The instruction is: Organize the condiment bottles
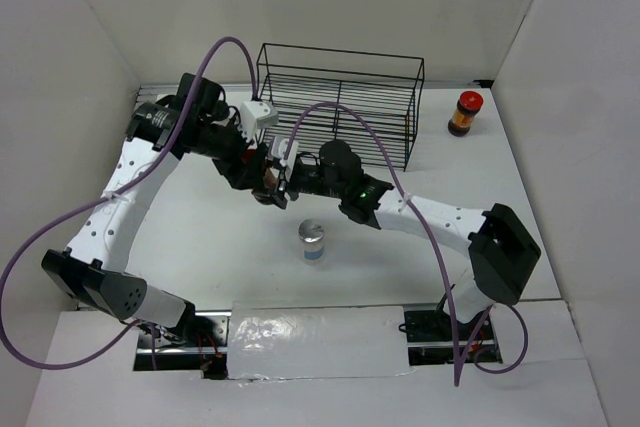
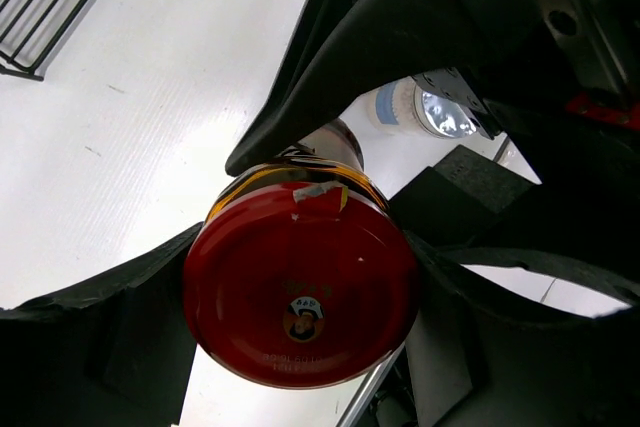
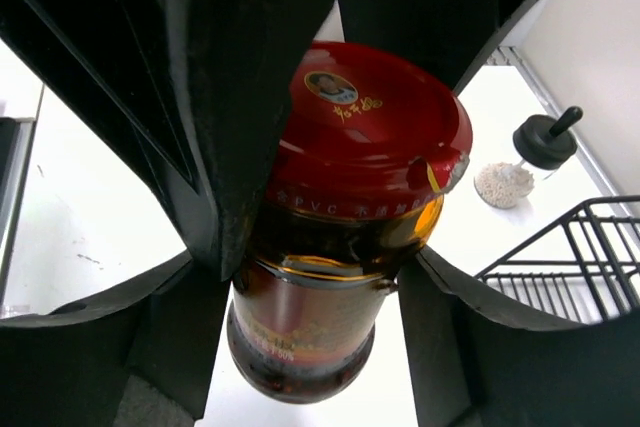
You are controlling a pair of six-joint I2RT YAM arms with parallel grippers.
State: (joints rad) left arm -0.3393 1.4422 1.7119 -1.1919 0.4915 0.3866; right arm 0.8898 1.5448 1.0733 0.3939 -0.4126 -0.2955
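Note:
A dark-brown jar with a red lid hangs above the table in front of the rack, between both grippers. My left gripper is shut on its red lid. My right gripper is closed around its brown body. A second red-lidded jar stands at the far right. The white blue-labelled bottle stands near the middle and also shows in the left wrist view. The whitish black-capped bottle shows only in the right wrist view.
The black wire rack stands at the back centre, just behind the two grippers, and shows in the wrist views. White walls enclose the table on the left, right and back.

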